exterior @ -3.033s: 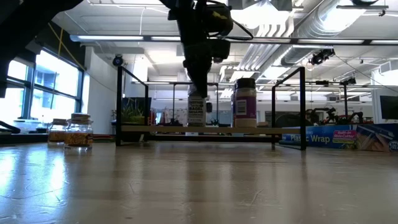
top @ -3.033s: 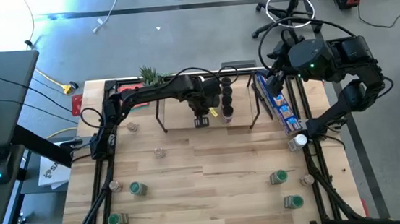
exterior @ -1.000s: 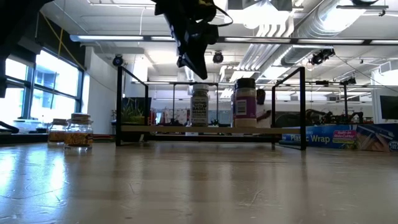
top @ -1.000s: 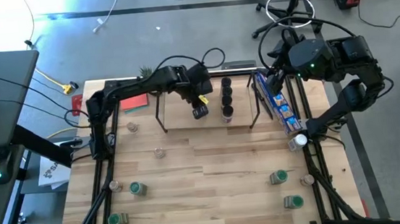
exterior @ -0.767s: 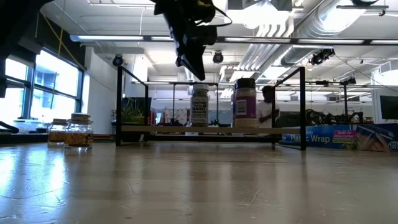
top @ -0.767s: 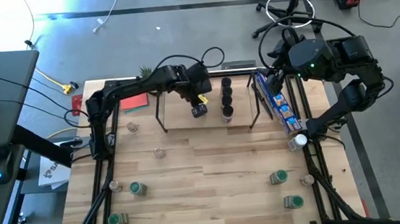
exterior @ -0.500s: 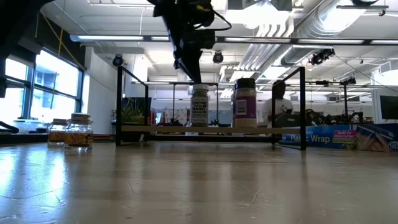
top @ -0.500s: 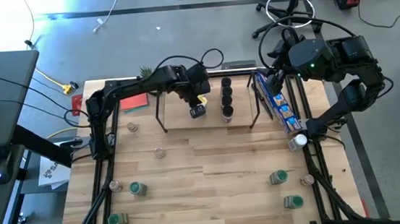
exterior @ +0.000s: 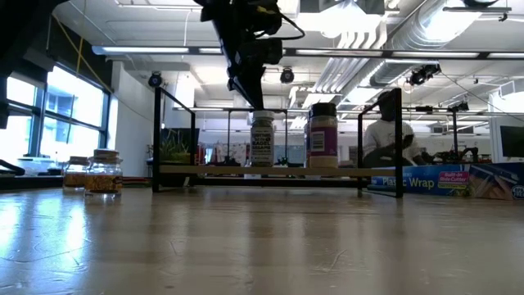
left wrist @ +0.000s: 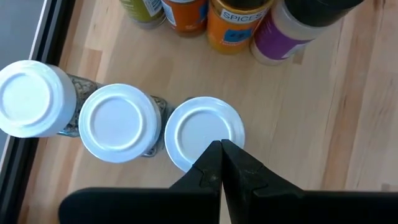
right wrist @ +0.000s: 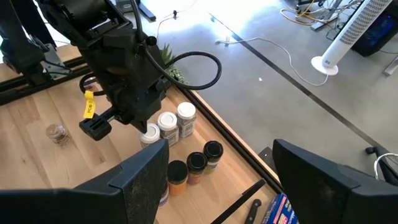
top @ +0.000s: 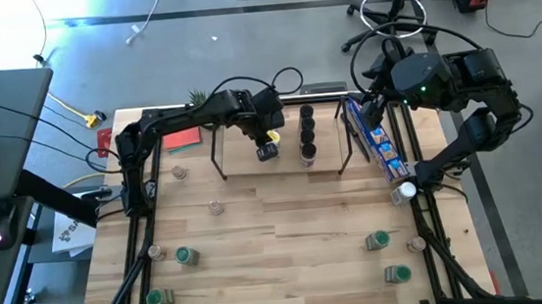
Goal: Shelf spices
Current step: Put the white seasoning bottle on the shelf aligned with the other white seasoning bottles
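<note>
Hovering empty with fingers pinched shut, left gripper (left wrist: 221, 163) just above the white-lidded jar (left wrist: 202, 127) on the shelf (top: 242, 156); loose jars (top: 187, 256) lying toward seven o'clock, upright, nearer this arm.

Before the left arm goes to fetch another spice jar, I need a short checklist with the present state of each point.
1. Left gripper empty: ok, fingers shut together, holding nothing.
2. Left gripper clear of the white-lid jar below it: cannot tell, the tips overlap its lid in the left wrist view.
3. Three white-lid jars upright in a row on the shelf: ok.
4. Right gripper out of the way: ok, open, waiting over the blue box.
5. Jars left on the table: ok, green-lid jar stands free at front left.
</note>
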